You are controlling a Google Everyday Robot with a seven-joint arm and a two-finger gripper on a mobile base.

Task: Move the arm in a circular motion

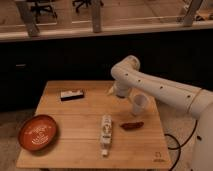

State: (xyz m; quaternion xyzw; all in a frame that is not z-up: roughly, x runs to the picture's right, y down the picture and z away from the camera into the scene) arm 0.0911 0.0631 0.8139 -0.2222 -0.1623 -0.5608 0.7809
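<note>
Glossy white and rigid, the arm [160,90] reached over the wooden desk [80,125] (a heavy thing driven, never grasped), its pincer [112,90] near the far edge, fingers open.

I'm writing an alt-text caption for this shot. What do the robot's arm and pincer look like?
The arm is glossy white, built of thick rounded tube segments with bulbous joints and a row of small dark dots along its side. A thin black cable hangs beside the wooden table. The pincer, at the arm's end over the table's back edge, looks pale and small.
</note>
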